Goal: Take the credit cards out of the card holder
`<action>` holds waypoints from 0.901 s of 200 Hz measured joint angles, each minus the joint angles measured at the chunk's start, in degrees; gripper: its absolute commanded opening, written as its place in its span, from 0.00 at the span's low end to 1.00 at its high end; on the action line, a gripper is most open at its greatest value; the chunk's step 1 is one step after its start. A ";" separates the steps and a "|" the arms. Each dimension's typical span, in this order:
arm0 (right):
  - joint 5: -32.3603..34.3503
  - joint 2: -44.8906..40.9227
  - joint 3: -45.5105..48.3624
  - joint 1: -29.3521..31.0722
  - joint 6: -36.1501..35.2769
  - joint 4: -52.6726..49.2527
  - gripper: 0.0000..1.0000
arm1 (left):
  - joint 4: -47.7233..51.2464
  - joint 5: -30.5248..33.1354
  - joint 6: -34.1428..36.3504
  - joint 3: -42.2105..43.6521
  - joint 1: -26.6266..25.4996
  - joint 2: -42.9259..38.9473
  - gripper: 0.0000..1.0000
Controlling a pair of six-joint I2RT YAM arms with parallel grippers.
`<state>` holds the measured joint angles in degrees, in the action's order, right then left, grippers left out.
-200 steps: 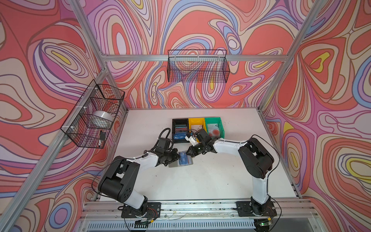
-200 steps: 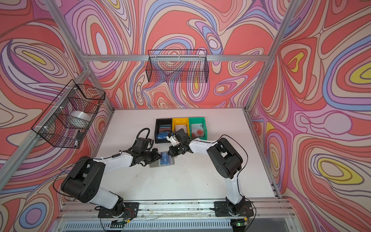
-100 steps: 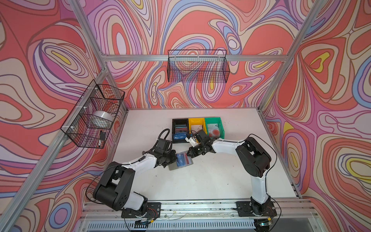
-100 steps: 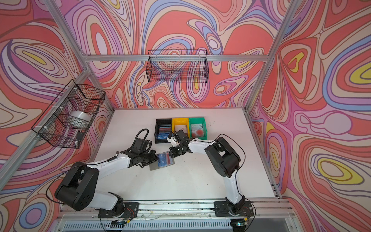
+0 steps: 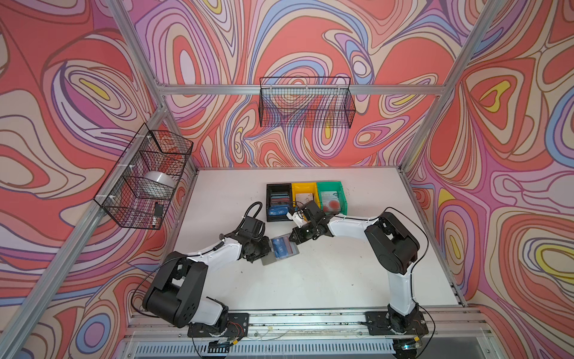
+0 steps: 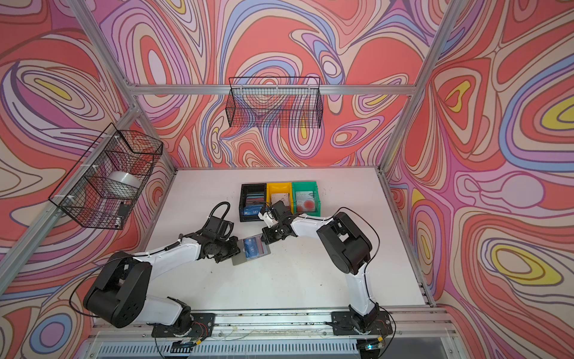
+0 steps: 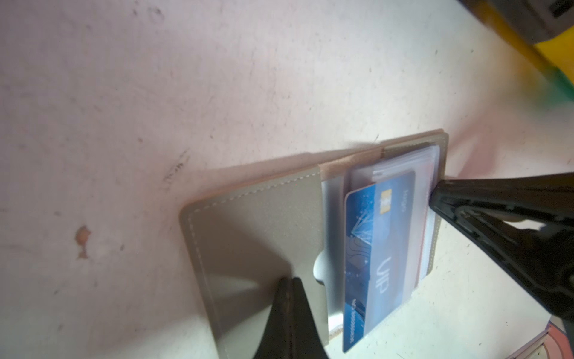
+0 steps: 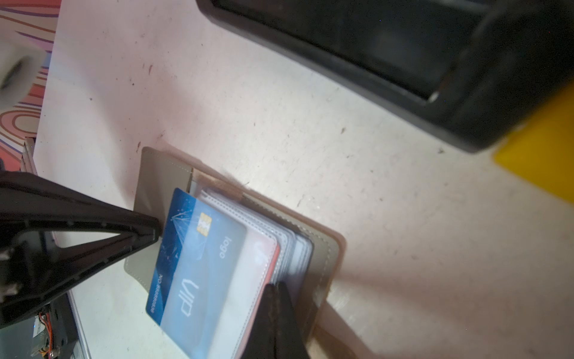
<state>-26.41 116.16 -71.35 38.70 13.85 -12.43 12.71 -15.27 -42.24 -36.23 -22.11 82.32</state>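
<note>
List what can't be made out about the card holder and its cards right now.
- Red card: right wrist view, only an edge shows; the blue card and its sleeve cover it.
- Rear sleeves: right wrist view, stacked, so what they hold is hidden.
- Black bin: in a top view, its cards too small to read.
- Green bin: left wrist view, blurred.

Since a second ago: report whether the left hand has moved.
Yes, slightly: the left hand has drawn back leftward, away from the black bin, exposing more of the card holder.
</note>
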 measured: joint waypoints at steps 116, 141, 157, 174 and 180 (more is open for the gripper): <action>0.00 -0.24 -0.11 0.00 -0.68 -1.11 0.00 | -12.74 -8.68 -1.51 6.16 1.44 -4.90 0.30; 0.00 -0.24 -0.11 0.00 -0.66 -1.11 0.00 | -16.76 -10.71 -2.86 8.28 1.49 -2.16 0.30; 0.00 -0.24 -0.11 0.00 -0.66 -1.11 0.00 | -18.80 -11.61 -3.45 8.66 1.62 -1.01 0.30; 0.00 -0.24 -0.11 0.00 -0.66 -1.11 0.00 | -19.96 -11.96 -3.69 8.68 1.60 -0.46 0.30; 0.02 -0.24 -0.11 0.00 -0.66 -1.11 0.00 | -20.28 -12.04 -3.87 8.70 1.57 -0.35 0.30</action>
<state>-26.39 115.92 -71.46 38.70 13.19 -13.54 -7.57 -27.31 -46.11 -27.53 -20.53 81.97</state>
